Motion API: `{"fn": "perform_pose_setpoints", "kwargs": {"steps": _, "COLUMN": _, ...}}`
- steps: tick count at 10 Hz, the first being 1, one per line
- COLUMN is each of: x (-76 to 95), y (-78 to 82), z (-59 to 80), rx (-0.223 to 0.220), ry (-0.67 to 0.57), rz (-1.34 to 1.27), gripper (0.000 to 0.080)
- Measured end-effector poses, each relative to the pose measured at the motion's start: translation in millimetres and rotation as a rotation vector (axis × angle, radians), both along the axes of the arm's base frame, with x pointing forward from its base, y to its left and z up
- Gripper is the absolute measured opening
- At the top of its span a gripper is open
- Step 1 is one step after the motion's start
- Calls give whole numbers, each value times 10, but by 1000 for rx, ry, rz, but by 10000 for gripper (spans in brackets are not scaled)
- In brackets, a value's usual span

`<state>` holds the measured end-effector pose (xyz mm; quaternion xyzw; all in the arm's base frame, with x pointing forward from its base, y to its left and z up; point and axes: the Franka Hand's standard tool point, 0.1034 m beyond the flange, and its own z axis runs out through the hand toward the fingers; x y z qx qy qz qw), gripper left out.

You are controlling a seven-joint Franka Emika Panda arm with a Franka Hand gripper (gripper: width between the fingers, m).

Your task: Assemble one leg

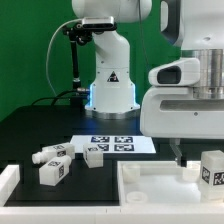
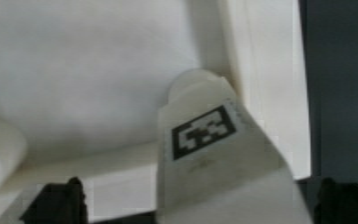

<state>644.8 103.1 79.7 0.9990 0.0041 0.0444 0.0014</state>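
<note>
Leg (image 2: pixel 208 150) between open end effector (image 2: pixel 194 205) fingers, over tray's (image 1: pixel 150 185) right part. Not yet seated, by my read. Three spare legs (image 1: pixel 55 165) lie left on worktop (image 1: pixel 40 125).

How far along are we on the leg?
Done: one leg stands in the tray's corner; whether it is seated cannot be seen. In hand: nothing; the end effector straddles it, grip open. Left: three loose legs lie on the table.
</note>
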Motion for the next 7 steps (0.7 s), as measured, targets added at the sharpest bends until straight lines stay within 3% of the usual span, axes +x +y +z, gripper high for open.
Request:
{"fn": "perform_pose_setpoints", "kwargs": {"steps": 3, "x": 1, "y": -5, "z": 0, "rx": -10, "ry": 0, "rz": 55, "gripper": 649}}
{"fn": "perform_pose_setpoints", "kwargs": {"steps": 4, "x": 0, "y": -3, "z": 0, "rx": -6, "ry": 0, "rz": 33, "gripper": 559}}
{"fn": "perform_pose_setpoints", "kwargs": {"steps": 5, "x": 0, "y": -2, "z": 0, "rx": 2, "ry": 0, "rz": -45, "gripper": 377}}
{"fn": "perform_pose_setpoints", "kwargs": {"steps": 6, "x": -2, "y": 1, "z": -2, "rx": 8, "ry": 0, "rz": -110, "gripper": 285}}
{"fn": "perform_pose_setpoints", "kwargs": {"steps": 7, "x": -3, "y": 3, "z": -3, "rx": 15, "ry": 0, "rz": -179, "gripper": 285}}
